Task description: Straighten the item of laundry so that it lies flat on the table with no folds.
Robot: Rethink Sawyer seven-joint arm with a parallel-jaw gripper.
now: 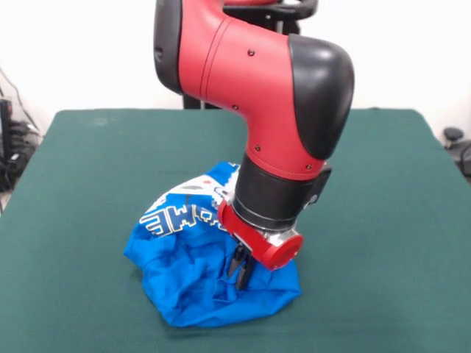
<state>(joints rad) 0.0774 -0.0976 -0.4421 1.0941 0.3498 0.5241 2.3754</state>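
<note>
The item of laundry (184, 276) is a bright blue T-shirt lying crumpled in a heap near the front middle of the table (88, 162). Part of its white lettering shows on the upper left of the heap, bent over a fold. The red and black arm comes down over the shirt's right side and hides part of it. My gripper (241, 276) points down into the cloth with its dark fingers drawn together. Creases in the blue fabric run up to the fingertips, so it is shut on a pinch of the shirt.
Dark green cloth stretches wide on every side of the shirt. Cables and dark equipment (15, 147) sit beyond the table's left edge, and a chair base (456, 143) beyond the right edge.
</note>
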